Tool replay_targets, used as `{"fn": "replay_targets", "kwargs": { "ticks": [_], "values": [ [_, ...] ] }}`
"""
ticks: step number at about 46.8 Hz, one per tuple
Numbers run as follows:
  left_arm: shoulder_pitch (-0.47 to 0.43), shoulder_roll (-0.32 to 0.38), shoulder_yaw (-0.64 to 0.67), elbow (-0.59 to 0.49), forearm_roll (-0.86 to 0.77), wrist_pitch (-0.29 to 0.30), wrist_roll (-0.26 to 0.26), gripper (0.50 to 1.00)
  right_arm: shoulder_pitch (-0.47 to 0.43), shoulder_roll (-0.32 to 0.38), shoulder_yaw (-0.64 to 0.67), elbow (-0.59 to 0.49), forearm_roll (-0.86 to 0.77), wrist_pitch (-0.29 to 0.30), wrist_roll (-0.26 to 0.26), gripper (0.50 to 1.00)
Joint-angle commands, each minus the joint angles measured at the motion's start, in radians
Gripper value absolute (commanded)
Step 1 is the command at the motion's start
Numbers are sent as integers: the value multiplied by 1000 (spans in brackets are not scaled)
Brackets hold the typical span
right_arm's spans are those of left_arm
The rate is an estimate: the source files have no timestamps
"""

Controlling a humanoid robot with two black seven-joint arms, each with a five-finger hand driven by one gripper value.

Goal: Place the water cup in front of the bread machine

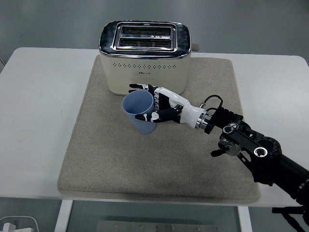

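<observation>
Counter point(43, 125) surface on my left is bare white, and a grey mat point(111, 164) covers its middle. On the mat's far part stands the cream bread machine point(145, 58), its chrome top showing two slots. Just in front of it I see the blue water cup point(140, 112), tilted a little toward the left, mouth open upward, its base low over the mat; I cannot tell whether it touches the mat. To the cup's right, my right hand point(161, 104) is opening around the cup, its fingers stretched out nearly straight behind the rim on the far side, the thumb by the near wall. From that hand the white wrist and black arm run down toward the right edge, over the mat's near right corner.
</observation>
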Motion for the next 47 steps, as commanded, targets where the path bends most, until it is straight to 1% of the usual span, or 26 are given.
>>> {"fn": "replay_targets", "kwargs": {
  "ticks": [1, 23, 36, 39, 47],
  "values": [
    [0, 0, 0, 0, 0, 0, 0, 1000, 1, 0, 2, 0, 0, 2, 1, 915],
    [0, 0, 0, 0, 0, 0, 0, 1000, 5, 0, 5, 3, 5, 16, 2, 924],
    [0, 0, 0, 0, 0, 0, 0, 1000, 8, -29, 8, 9, 6, 19, 2, 926],
    [0, 0, 0, 0, 0, 0, 0, 1000, 8, -40, 10, 12, 10, 25, 4, 926],
    [0, 0, 0, 0, 0, 0, 0, 1000, 11, -60, 21, 14, 13, 65, 4, 926]
  ]
}}
